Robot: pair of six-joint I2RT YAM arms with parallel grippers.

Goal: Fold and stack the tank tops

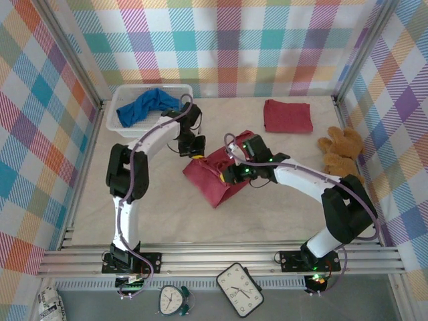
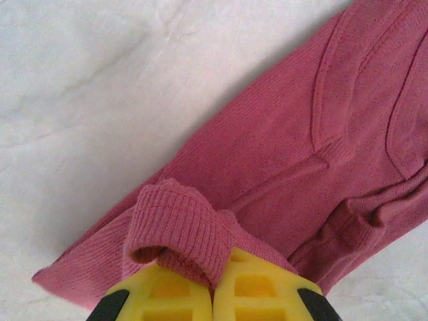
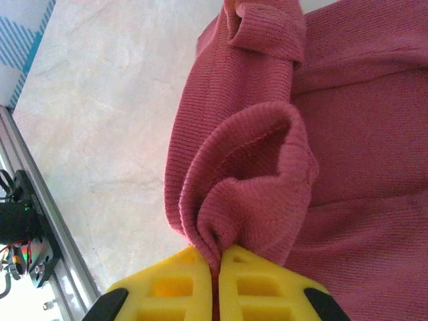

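Note:
A dark red tank top (image 1: 212,179) lies crumpled and partly doubled over in the middle of the table. My left gripper (image 1: 195,155) is shut on its far left edge; in the left wrist view the yellow fingers (image 2: 215,287) pinch a rolled ribbed hem (image 2: 180,227). At the top's right side, my right gripper (image 1: 231,175) is shut on a bunched fold, gathered between its yellow fingers (image 3: 215,264). A second dark red tank top (image 1: 287,115) lies folded flat at the back right. A blue tank top (image 1: 144,107) sits crumpled in the basket.
The white mesh basket (image 1: 118,124) stands at the back left. A brown teddy bear (image 1: 341,151) lies at the right edge. Checked walls close the table on three sides. Two clocks (image 1: 239,289) lie below the front rail.

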